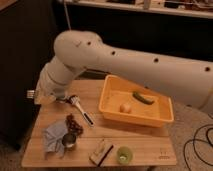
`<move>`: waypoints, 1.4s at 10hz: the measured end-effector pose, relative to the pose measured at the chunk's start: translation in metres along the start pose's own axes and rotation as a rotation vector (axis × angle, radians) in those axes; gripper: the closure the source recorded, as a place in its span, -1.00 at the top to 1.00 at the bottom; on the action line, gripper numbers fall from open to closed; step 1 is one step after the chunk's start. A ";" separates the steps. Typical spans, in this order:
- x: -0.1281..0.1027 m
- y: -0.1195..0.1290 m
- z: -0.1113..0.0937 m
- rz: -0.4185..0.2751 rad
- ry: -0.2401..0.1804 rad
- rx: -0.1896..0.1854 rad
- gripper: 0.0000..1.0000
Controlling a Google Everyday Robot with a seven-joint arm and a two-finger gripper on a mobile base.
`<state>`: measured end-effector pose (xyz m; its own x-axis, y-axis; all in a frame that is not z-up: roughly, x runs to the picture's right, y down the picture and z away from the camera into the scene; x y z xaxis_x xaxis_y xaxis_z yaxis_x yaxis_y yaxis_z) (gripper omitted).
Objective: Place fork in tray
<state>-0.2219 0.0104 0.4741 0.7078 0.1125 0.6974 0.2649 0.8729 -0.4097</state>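
End effector (pixel 64 98) at table's (pixel 145 147) left edge, beside fork (pixel 81 111); grip state unclear. Glossy sloped-wall tray (pixel 136 118) apart.

Pincer (pixel 64 98) and fork (pixel 81 110) left of tray (pixel 112 116).

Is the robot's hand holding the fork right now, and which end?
It cannot be told. The gripper is at the table's left side, right by the fork, mostly hidden behind the arm. The tray sits beside.

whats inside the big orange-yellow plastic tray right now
Inside the orange-yellow rectangular plastic tray lie a dark green elongated item and a small round yellowish item. No fork is in it. The gripper is at the table's left, largely hidden behind the arm.
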 end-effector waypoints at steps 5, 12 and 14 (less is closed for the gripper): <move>-0.009 -0.010 -0.050 0.017 0.057 0.071 -1.00; -0.007 -0.010 -0.049 0.020 0.056 0.069 -1.00; -0.007 -0.010 -0.049 0.021 0.056 0.069 -1.00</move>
<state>-0.1972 -0.0227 0.4443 0.7488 0.1056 0.6543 0.2054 0.9016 -0.3806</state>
